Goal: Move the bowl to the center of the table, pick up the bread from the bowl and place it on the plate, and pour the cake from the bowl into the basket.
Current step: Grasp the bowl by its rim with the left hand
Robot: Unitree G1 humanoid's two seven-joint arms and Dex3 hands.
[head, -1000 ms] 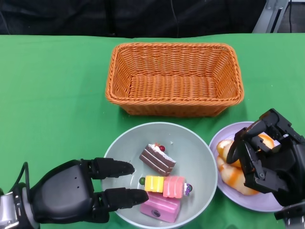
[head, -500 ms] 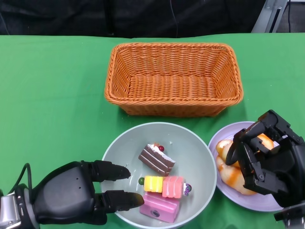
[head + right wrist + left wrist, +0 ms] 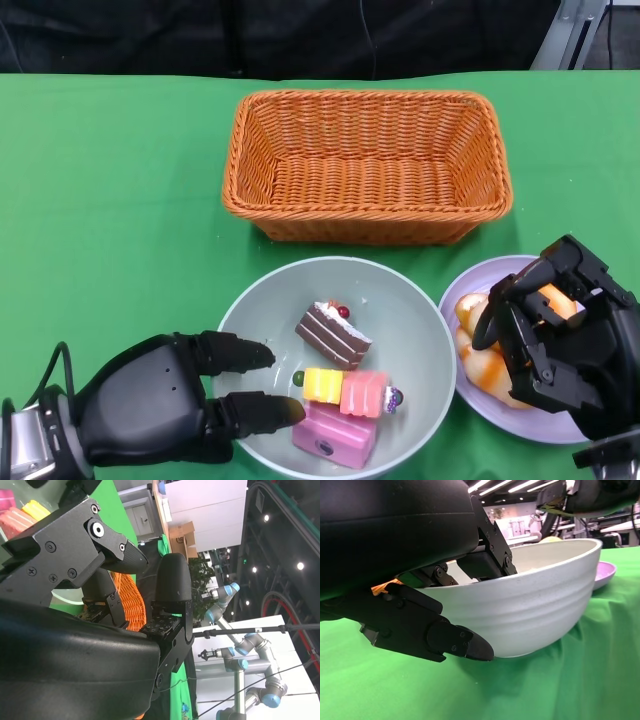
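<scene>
Your inventory, largest first. Basket (image 3: pixel 366 165): far side of table. Bowl (image 3: pixel 400 325): near centre, holds cake pieces (image 3: pixel 338 385); left hand (image 3: pixel 160 410) is open at its near-left rim, the thumb under the wall showing only in the wrist view. Plate (image 3: pixel 500 275): right of bowl, bearing bread (image 3: pixel 478 355); right hand (image 3: pixel 555 335) hovers over it, fingers curled, whether they pinch anything you cannot tell.

On the green-covered bench (image 3: pixel 110 200), the orange woven wicker basket (image 3: pixel 367 165) sits at the back. In front of it stands the pale grey round bowl (image 3: pixel 400 310), with the cake pieces (image 3: pixel 340 385) inside. Just right of the bowl lies the lilac round plate (image 3: pixel 560 428), carrying the glazed bread rolls (image 3: pixel 478 345). The left hand (image 3: pixel 165 405) is at the bowl's left rim; the right hand (image 3: pixel 560 335) is over the plate.
</scene>
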